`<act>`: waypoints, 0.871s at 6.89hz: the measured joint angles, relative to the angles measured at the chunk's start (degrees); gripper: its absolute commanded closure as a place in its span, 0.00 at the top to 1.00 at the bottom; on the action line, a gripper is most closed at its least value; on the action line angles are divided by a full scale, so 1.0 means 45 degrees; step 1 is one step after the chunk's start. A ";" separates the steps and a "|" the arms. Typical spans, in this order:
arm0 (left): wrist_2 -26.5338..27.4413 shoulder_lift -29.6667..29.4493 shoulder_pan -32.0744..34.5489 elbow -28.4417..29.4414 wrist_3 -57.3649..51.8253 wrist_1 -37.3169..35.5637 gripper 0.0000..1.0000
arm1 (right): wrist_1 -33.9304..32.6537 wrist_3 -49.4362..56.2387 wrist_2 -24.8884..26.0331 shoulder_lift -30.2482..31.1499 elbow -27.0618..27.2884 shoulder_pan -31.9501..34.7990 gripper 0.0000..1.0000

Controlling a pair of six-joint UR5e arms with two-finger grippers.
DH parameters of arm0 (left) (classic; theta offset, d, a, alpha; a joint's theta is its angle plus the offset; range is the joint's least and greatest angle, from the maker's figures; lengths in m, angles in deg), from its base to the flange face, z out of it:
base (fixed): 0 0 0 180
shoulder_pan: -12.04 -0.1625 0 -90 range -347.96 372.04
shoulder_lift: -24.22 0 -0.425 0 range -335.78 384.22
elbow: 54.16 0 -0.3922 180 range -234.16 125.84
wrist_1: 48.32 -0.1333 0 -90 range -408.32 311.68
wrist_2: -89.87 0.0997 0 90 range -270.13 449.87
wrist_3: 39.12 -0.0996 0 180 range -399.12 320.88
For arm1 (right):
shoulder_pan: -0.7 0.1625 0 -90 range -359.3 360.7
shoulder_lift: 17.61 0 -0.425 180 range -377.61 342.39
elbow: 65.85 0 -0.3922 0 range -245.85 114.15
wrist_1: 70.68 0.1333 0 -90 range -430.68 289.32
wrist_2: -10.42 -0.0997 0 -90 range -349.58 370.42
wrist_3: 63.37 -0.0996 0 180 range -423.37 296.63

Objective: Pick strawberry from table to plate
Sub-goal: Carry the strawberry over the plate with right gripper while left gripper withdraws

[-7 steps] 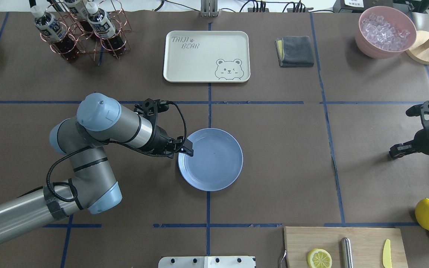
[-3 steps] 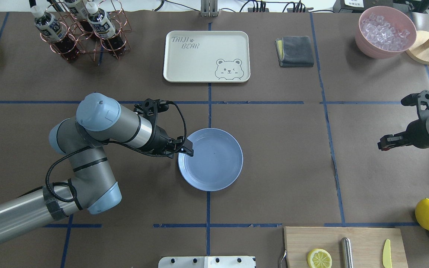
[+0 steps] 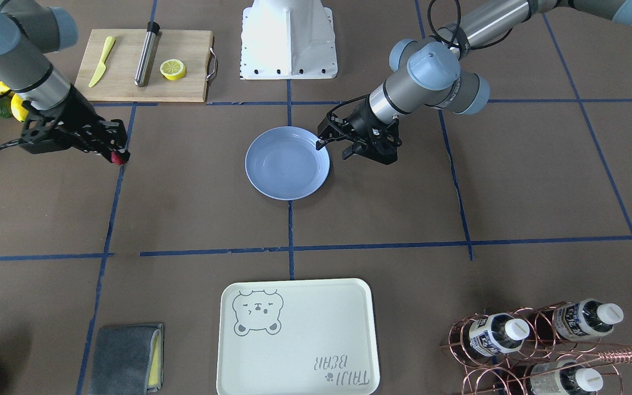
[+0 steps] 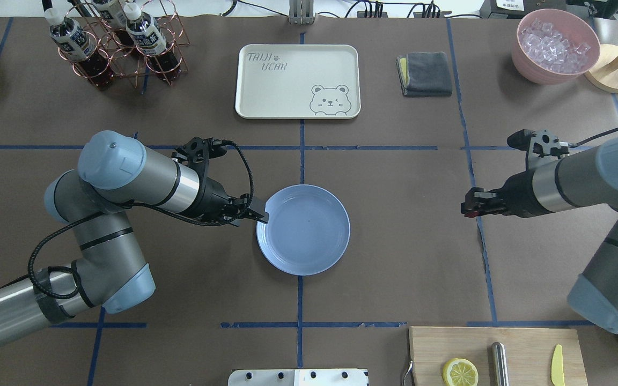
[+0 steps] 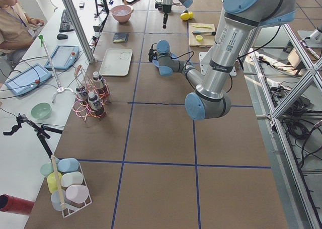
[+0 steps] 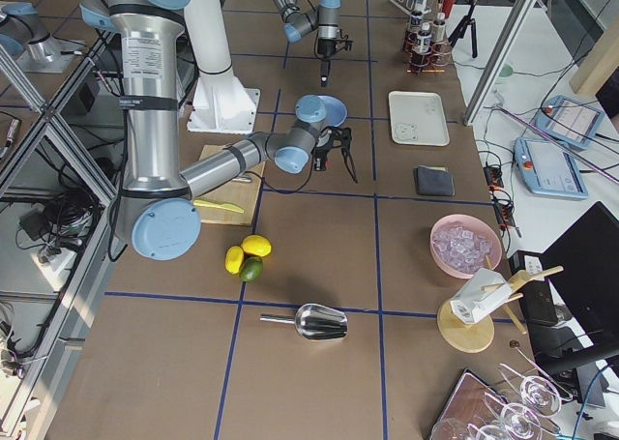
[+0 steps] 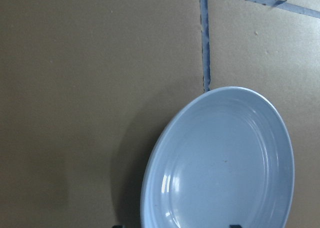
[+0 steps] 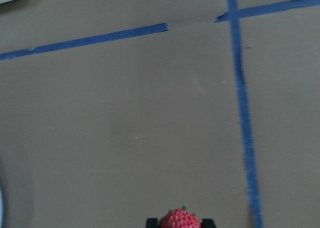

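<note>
2 arms reach in over the brown paper-covered counter from opposite sides, with a light-blue plate lying between them at the middle of the tape grid. The right end effector is clamped on the strawberry, and the right wrist camera shows the red, bumpy berry pinched between 2 black fingertips. The berry hangs over a blue tape line on the robot's right side, well apart from the plate. How far it hangs above the paper cannot be told.

The left end effector sits just beside the plate's left rim in the overhead view, its jaws spread and holding nothing. From the left wrist camera, 2 fingertips show wide apart at the bottom edge, with the near rim of the plate between them. The plate is bare and glossy, with 1 small dark speck near its centre.

Along the far side of the counter stand a copper rack of bottles, a cream bear tray, a folded grey cloth and a pink bowl of ice. At the near edge, a wooden cutting board carries 1 lemon half, a metal rod and a small yellow knife
</note>
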 measured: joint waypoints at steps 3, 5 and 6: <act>-0.0084 0.2313 0.0802 -0.2005 -0.0064 -0.0035 0.76 | -0.4099 -0.2436 0.2260 -0.4879 -0.0829 -0.2707 0.00; -0.0077 0.3901 0.1446 -0.3111 -0.0076 -0.0032 0.76 | -0.4808 -0.3663 0.2640 -0.7371 -0.2916 -0.3150 0.00; -0.0063 0.4487 0.1800 -0.3457 -0.0070 -0.0023 0.76 | -0.4854 -0.3892 0.2673 -0.7874 -0.3626 -0.3188 0.00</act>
